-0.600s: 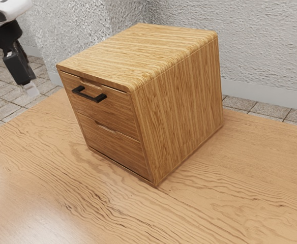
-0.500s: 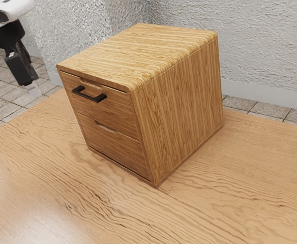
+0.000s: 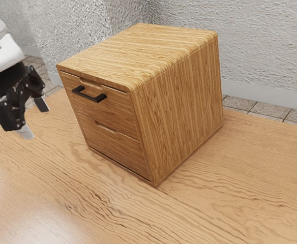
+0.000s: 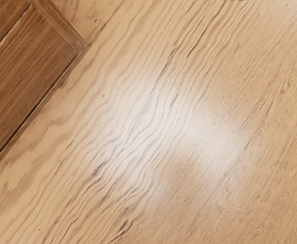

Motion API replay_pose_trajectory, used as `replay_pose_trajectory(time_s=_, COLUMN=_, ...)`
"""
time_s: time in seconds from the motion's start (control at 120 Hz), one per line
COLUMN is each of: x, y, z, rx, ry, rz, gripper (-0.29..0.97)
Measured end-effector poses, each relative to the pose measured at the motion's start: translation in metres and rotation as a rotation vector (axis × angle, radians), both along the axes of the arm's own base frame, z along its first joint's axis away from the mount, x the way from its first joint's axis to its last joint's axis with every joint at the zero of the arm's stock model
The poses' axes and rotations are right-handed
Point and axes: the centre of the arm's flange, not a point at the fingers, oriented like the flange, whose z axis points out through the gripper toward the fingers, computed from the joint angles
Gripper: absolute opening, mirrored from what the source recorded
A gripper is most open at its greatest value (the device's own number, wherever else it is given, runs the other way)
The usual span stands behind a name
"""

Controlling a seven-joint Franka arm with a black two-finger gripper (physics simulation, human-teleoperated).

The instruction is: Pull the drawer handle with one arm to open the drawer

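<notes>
We record our gripper point(image 3: 34, 119) well above the table point(image 3: 214, 198), its fingers spread and holding nothing. In the exterior view the black drawer handle point(image 3: 89, 94) lies at about 2 o'clock from the gripper, apart from it, on the top drawer point(image 3: 110, 109) of the wooden cabinet point(image 3: 179, 96). The top drawer's front sits flush with the cabinet face. The lower drawer point(image 3: 113, 143) lies at 6 o'clock of it. Under the hand, the wrist view gives bare table point(image 4: 189, 127) and a corner of the cabinet point(image 4: 21, 66).
</notes>
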Motion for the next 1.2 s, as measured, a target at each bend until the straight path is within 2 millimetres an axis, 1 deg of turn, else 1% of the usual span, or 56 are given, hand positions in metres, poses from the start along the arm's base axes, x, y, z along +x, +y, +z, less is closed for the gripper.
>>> replay_pose_trajectory(time_s=0.033, x=0.005, y=-0.001, z=-0.009, rx=0.008, ry=-0.047, rz=-0.081, gripper=0.68)
replay_pose_trajectory(time_s=0.075, x=0.012, y=0.004, z=-0.013, rx=0.025, ry=-0.106, rz=-0.146, gripper=0.68)
replay_pose_trajectory(time_s=0.117, x=0.016, y=0.014, z=-0.013, rx=0.048, ry=-0.158, rz=-0.186, gripper=0.68)
replay_pose_trajectory(time_s=0.183, x=0.025, y=0.023, z=-0.011, rx=0.067, ry=-0.224, rz=-0.243, gripper=0.68)
replay_pose_trajectory(time_s=0.3, x=0.040, y=0.008, z=-0.005, rx=0.077, ry=-0.325, rz=-0.446, gripper=0.68)
replay_pose_trajectory(time_s=0.333, x=0.045, y=0.008, z=-0.006, rx=0.083, ry=-0.342, rz=-0.493, gripper=0.68)
replay_pose_trajectory(time_s=0.383, x=0.049, y=0.013, z=-0.006, rx=0.096, ry=-0.365, rz=-0.547, gripper=0.68)
replay_pose_trajectory(time_s=0.492, x=0.053, y=0.026, z=-0.006, rx=0.128, ry=-0.395, rz=-0.610, gripper=0.68)
replay_pose_trajectory(time_s=0.575, x=0.058, y=0.038, z=-0.011, rx=0.141, ry=-0.399, rz=-0.639, gripper=0.68)
replay_pose_trajectory(time_s=0.65, x=0.068, y=0.041, z=-0.020, rx=0.147, ry=-0.387, rz=-0.670, gripper=0.68)
replay_pose_trajectory(time_s=0.725, x=0.079, y=0.043, z=-0.029, rx=0.154, ry=-0.375, rz=-0.701, gripper=0.62)
replay_pose_trajectory(time_s=0.8, x=0.095, y=0.043, z=-0.033, rx=0.167, ry=-0.365, rz=-0.732, gripper=0.53)
replay_pose_trajectory(time_s=0.85, x=0.099, y=0.042, z=-0.035, rx=0.173, ry=-0.362, rz=-0.752, gripper=0.47)
replay_pose_trajectory(time_s=0.883, x=0.100, y=0.042, z=-0.034, rx=0.177, ry=-0.364, rz=-0.763, gripper=0.43)
replay_pose_trajectory(time_s=0.925, x=0.096, y=0.042, z=-0.029, rx=0.185, ry=-0.374, rz=-0.775, gripper=0.39)
replay_pose_trajectory(time_s=1.0, x=0.072, y=0.045, z=-0.014, rx=0.202, ry=-0.409, rz=-0.789, gripper=0.34)
replay_pose_trajectory(time_s=1.05, x=0.063, y=0.046, z=-0.015, rx=0.207, ry=-0.417, rz=-0.799, gripper=0.31)
replay_pose_trajectory(time_s=1.133, x=0.061, y=0.047, z=-0.018, rx=0.215, ry=-0.432, rz=-0.813, gripper=0.24)
replay_pose_trajectory(time_s=1.2, x=0.064, y=0.045, z=-0.018, rx=0.209, ry=-0.460, rz=-0.821, gripper=0.19)
